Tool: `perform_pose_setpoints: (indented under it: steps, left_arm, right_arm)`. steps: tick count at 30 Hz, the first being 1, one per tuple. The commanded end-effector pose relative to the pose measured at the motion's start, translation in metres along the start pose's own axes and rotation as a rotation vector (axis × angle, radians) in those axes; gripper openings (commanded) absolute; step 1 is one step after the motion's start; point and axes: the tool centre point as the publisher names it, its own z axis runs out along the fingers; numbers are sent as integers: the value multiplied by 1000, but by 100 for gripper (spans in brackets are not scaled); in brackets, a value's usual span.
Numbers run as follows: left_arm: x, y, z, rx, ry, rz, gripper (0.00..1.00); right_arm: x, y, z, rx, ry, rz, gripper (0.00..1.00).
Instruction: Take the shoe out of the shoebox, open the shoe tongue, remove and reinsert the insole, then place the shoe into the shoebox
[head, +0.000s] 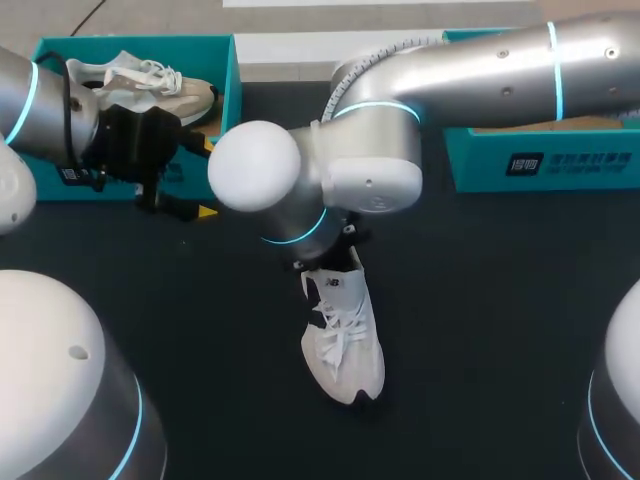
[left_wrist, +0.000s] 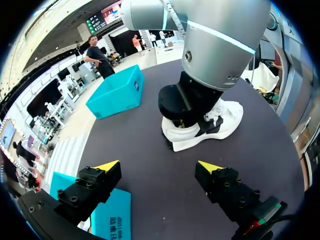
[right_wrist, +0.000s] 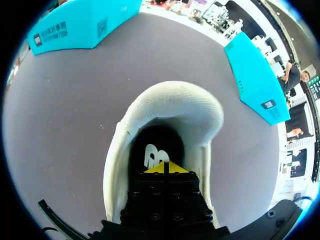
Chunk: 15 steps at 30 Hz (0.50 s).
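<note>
A white laced shoe (head: 345, 340) lies on the black table, toe toward the front edge. My right gripper (right_wrist: 164, 168) is shut, its yellow tips pressed together inside the shoe's (right_wrist: 167, 107) heel opening, just over the dark insole (right_wrist: 152, 150) with its white mark. In the head view the right arm's wrist (head: 325, 250) hides the heel. My left gripper (left_wrist: 159, 166) stands open and empty above the table, left of the shoe (left_wrist: 222, 122), beside the teal shoebox (head: 228, 95).
The teal shoebox at the back left holds a second pale shoe (head: 140, 80). Another teal box (head: 545, 160) stands at the back right. My right arm (head: 450, 90) spans the table's back middle.
</note>
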Motion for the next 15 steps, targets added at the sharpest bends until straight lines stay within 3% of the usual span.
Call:
perform_pose_setpoints:
  steps: [1, 7, 13, 14, 15]
  left_arm:
    - [1, -1, -1, -5, -1, 0, 100]
    - [1, -1, -1, -5, -1, 0, 100]
    - [1, -1, -1, -5, -1, 0, 100]
    - [1, -1, -1, -5, -1, 0, 100]
    - [1, -1, -1, -5, -1, 0, 100]
  right_arm:
    - [3, 6, 13, 20, 40, -10, 0]
    - [-1, 9, -14, 107, 100, -22, 0]
    - [0, -4, -42, 326, 256, 71, 0]
    - [1, -5, -46, 330, 276, 87, 0]
    - [0, -6, -51, 307, 231, 99, 0]
